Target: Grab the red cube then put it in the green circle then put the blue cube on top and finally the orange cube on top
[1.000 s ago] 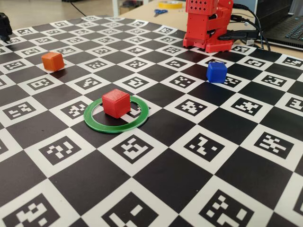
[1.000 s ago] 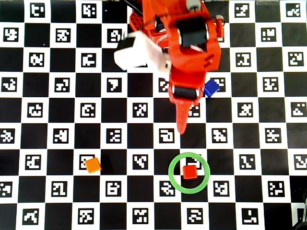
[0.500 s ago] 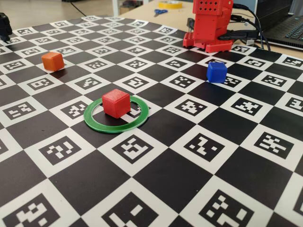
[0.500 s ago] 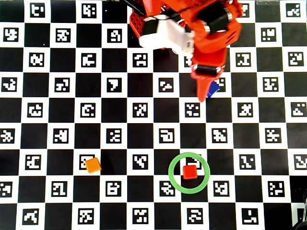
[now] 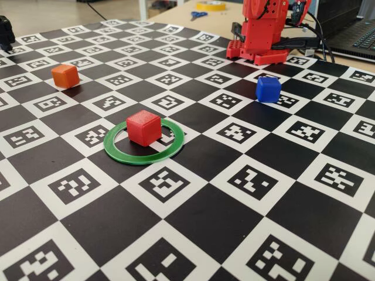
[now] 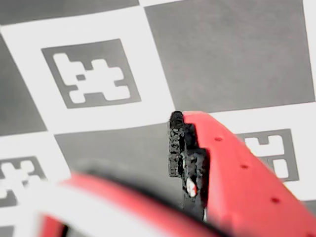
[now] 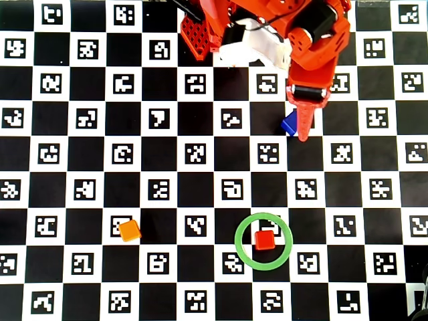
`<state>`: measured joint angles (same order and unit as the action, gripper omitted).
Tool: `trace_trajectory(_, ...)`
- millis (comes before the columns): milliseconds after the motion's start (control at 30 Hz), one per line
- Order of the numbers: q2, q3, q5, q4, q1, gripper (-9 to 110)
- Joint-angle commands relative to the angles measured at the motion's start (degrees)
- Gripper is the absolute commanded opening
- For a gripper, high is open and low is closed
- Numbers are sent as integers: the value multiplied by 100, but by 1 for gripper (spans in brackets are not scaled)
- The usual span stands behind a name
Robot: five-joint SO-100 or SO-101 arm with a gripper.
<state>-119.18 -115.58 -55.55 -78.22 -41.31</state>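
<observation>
1. The red cube (image 7: 265,239) sits on the board inside the green ring (image 7: 263,217), a little toward the ring's upper right inner edge in the overhead view; in the fixed view the red cube (image 5: 143,127) stands flat within the ring (image 5: 140,158), toward its far side.
2. The blue cube (image 7: 289,124) lies at about twelve to one o'clock from the ring in the overhead view, well apart from it, and is partly covered by the arm above it.
3. In the fixed view the blue cube (image 5: 268,89) rests alone on the checkered mat (image 5: 193,222), with nothing touching it.
4. The orange cube (image 7: 130,230) is at about nine o'clock from the ring in the overhead view, well apart from it; in the fixed view the orange cube (image 5: 65,75) sits toward the far left of the mat.
5. The gripper (image 7: 304,131) points toward six o'clock in the overhead view, its tip just beside the blue cube's right edge as seen from above.
6. From above the fingers look like a single narrow wedge, so the jaws appear together and hold nothing.
7. In the wrist view the gripper (image 6: 185,148) hangs over the marker squares, with no cube in sight there.
8. The arm's red base (image 5: 263,35) stands at the far edge of the mat in the fixed view, behind the blue cube.
</observation>
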Motion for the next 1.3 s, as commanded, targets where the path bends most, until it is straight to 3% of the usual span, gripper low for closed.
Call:
trace_trajectory(0, 237, 62, -53, 141, -44, 44)
trace_trajectory(367, 686, -510, -352, 554, -624, 49)
trace_trajectory(800, 914, -1274, -1028, 2118, -396, 48)
trace_trajectory(1267, 1239, -1828, -905, 2856, -70, 48)
